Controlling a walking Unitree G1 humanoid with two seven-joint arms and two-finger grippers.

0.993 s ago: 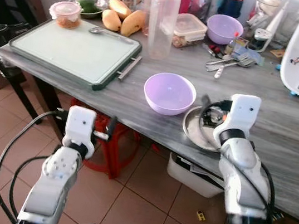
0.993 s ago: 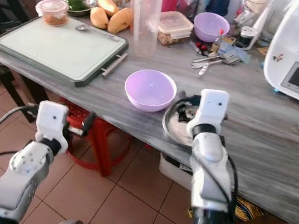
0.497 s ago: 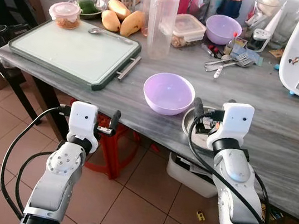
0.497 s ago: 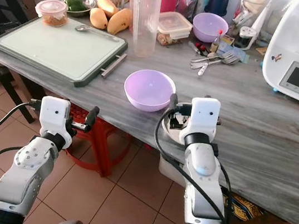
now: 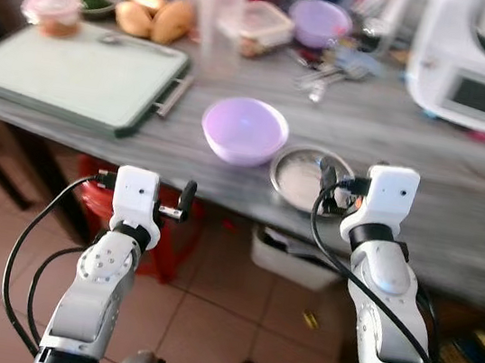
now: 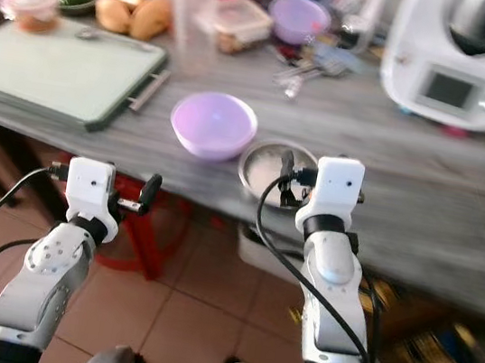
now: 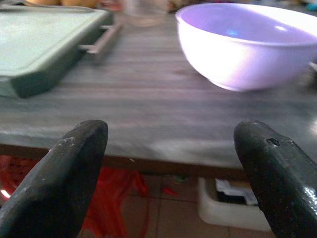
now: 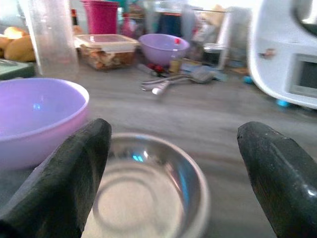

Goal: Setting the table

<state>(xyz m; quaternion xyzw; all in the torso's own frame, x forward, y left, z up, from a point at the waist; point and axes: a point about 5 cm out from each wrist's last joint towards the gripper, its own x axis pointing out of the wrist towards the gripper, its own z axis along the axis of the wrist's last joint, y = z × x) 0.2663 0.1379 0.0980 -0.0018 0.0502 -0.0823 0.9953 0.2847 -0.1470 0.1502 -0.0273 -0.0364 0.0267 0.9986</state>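
- Eye views, blurred: grey wood-grain surface (image 5: 457,209) over terracotta floor tiles (image 5: 203,322); purple bowl (image 5: 244,130) just beside steel bowl (image 5: 302,178) near the front edge.
- Left wrist view: left hand (image 7: 171,173) open, off the edge, facing the purple bowl.
- Right wrist view: right hand (image 8: 173,171) open, steel bowl between its fingers.

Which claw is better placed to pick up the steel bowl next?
Right. The right claw is open and faces the steel bowl at the table edge. The left claw sits just off the table edge, facing the purple bowl.
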